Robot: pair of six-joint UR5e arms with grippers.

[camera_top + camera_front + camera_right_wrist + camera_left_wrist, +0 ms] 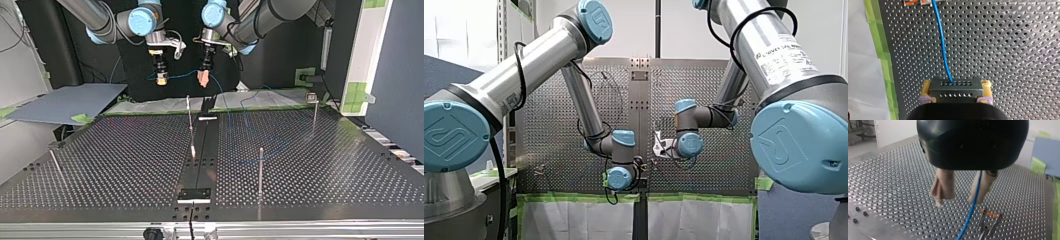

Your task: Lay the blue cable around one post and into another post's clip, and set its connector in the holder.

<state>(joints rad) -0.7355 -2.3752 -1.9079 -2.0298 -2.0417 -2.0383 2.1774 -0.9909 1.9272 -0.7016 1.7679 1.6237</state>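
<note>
The right gripper [161, 78] is pinching the connector [955, 88] by its ends at the top view's upper middle, its long axis spanning the pads and its holed face pointing ahead. The cable [943, 45], likely light and floppy, is running out from that face. The left gripper [957, 201] is hanging spread, the cable passing along one finger. The safest hold looks to be close to the rigid connector.

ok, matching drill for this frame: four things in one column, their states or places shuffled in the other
1. connector
2. blue cable
3. my left gripper
4. green tape

A. along the table edge
B. open, the cable running past it
C. clamped in my right gripper
D. leads out of the connector, over the table

Pairs: 1-C, 2-D, 3-B, 4-A
</note>
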